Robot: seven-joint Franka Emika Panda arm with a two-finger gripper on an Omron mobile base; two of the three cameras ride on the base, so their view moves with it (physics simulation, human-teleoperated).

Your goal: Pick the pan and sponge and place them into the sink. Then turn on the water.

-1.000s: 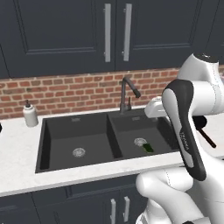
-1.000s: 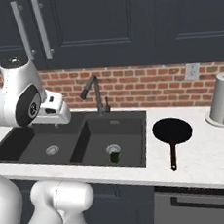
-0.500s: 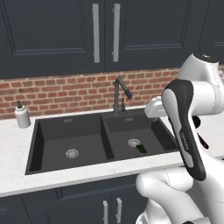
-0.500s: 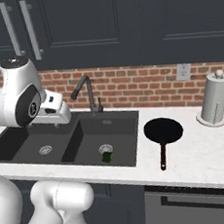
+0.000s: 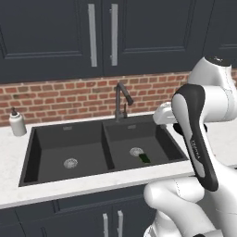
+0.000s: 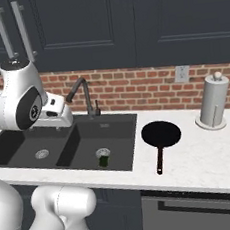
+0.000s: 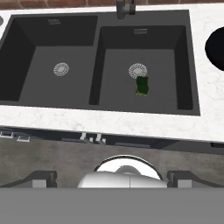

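Note:
The dark grey double-basin sink [image 5: 46, 152] [image 6: 117, 144] [image 7: 97, 65] is set in the white counter. The green sponge [image 5: 145, 158] [image 6: 104, 161] [image 7: 142, 85] lies on the right basin's floor, beside the drain. The black pan [image 6: 161, 135] [image 7: 216, 46] rests on the counter just right of the sink, its handle pointing to the counter's front edge. My gripper [image 7: 113, 177] hangs open and empty, high over the counter's front edge, and its white hand [image 5: 164, 113] [image 6: 57, 115] is above the sink. No water shows at the dark faucet [image 5: 122, 99] [image 6: 82, 93].
A white soap dispenser [image 5: 17, 124] stands at the sink's left end. A paper towel holder [image 6: 212, 104] stands on the counter right of the pan, near the brick wall. Dark cabinets hang above the counter.
The whole scene has slid left in both base views, so the camera has moved right. The arm keeps its pose and the gripper stays open. Sponge and pan lie as before.

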